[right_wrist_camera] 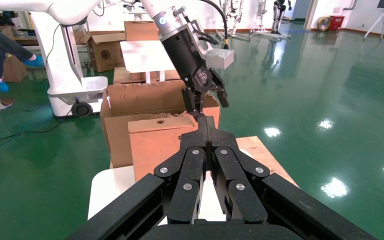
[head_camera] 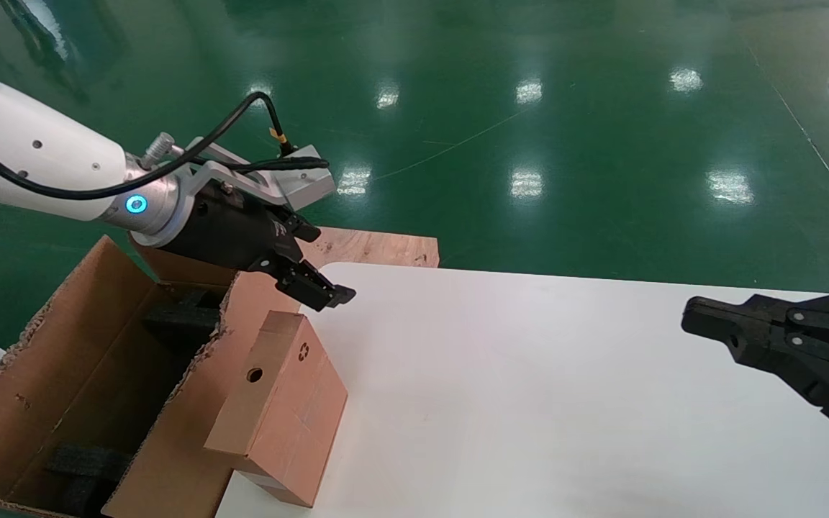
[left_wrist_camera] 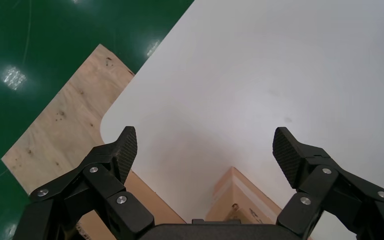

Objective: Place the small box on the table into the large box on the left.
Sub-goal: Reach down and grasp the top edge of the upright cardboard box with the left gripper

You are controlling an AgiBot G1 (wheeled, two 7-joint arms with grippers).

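The small box (head_camera: 281,406) stands on the white table (head_camera: 529,403) at its left edge, with its punched hole on top and recycling symbol on one side. It leans against the large box (head_camera: 62,388). Black foam pieces (head_camera: 177,316) lie inside the large box. My left gripper (head_camera: 324,293) is open and empty, above and just beyond the small box's far end. In the left wrist view its fingers (left_wrist_camera: 125,150) spread wide over the table, with a corner of the small box (left_wrist_camera: 242,197) below. My right gripper (head_camera: 695,320) is shut and empty over the table's right side.
A bare plywood board (head_camera: 378,248) juts out behind the table's far left corner. Green glossy floor surrounds everything. In the right wrist view the small box (right_wrist_camera: 155,140) and large box (right_wrist_camera: 140,100) stand beyond my shut right gripper (right_wrist_camera: 207,122). More cartons and a robot base stand behind them.
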